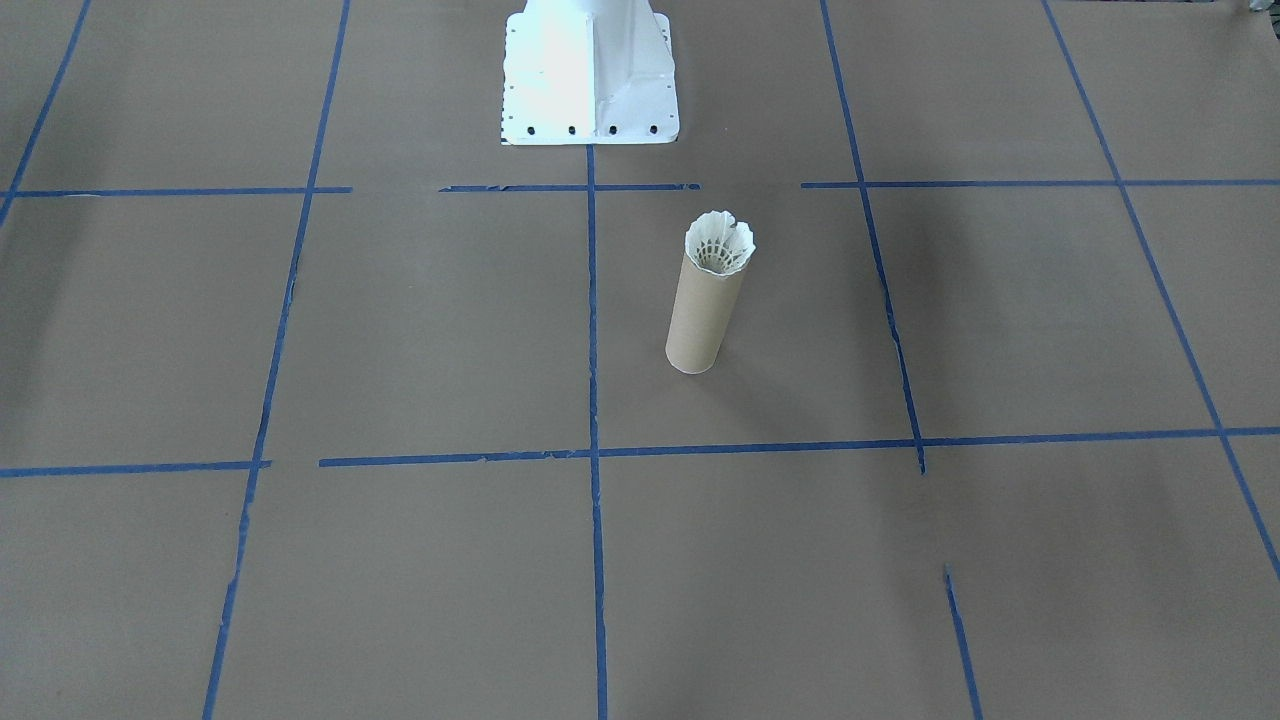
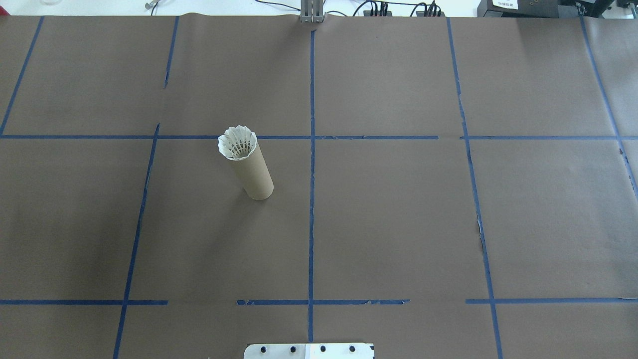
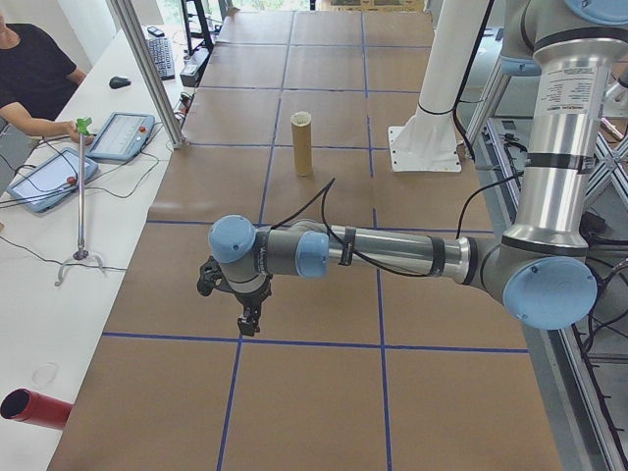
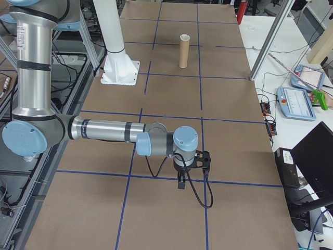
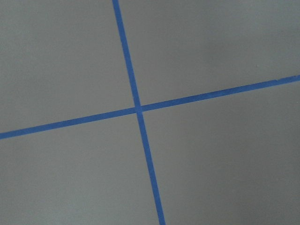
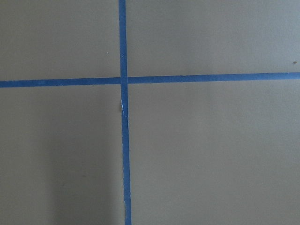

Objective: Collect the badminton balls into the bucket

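I see the left gripper (image 3: 247, 322) only in the left side view, and the right gripper (image 4: 181, 182) only in the right side view; I cannot tell how far either pair of fingers is spread. Both hang above the paper-covered table (image 2: 398, 224), touching nothing and holding nothing, each well apart from the tube.

The bucket (image 2: 252, 175) stands upright just left of the centre tape line, at about 11 o'clock from the white robot base (image 2: 309, 351) in the overhead view. The shuttlecock (image 2: 238, 143) sits in its mouth, skirt upward, feather rim showing above the lip.

Both wrist cameras show only brown paper and a crossing of blue tape lines (image 5: 138, 109).
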Robot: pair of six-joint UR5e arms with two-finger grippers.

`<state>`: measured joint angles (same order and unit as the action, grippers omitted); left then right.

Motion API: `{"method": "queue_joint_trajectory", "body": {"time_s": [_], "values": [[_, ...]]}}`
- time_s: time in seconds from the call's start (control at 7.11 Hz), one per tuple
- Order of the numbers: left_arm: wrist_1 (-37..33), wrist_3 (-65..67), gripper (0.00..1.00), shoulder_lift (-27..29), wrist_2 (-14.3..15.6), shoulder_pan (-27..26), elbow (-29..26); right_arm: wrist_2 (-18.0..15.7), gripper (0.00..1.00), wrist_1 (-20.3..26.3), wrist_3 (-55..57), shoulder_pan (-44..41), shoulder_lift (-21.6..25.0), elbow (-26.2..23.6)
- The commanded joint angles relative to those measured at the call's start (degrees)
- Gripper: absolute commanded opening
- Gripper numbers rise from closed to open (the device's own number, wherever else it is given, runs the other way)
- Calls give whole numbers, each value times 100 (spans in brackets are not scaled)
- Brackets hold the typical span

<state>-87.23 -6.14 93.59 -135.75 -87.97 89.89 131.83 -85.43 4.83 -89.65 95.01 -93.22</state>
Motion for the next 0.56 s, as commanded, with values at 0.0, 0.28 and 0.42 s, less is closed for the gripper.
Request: {"method": "queue_joint_trajectory", "body": {"time_s": [0.0, 0.28, 0.42], "values": [[-310, 752, 100, -16, 13, -10, -147, 0, 100, 0, 0, 0, 0, -3], [-312, 877, 100, -25, 22, -19, -165, -8, 100, 0, 0, 0, 0, -3], [-355, 1156, 100, -25, 22, -10, -139, 0, 100, 0, 0, 0, 0, -3]]}}
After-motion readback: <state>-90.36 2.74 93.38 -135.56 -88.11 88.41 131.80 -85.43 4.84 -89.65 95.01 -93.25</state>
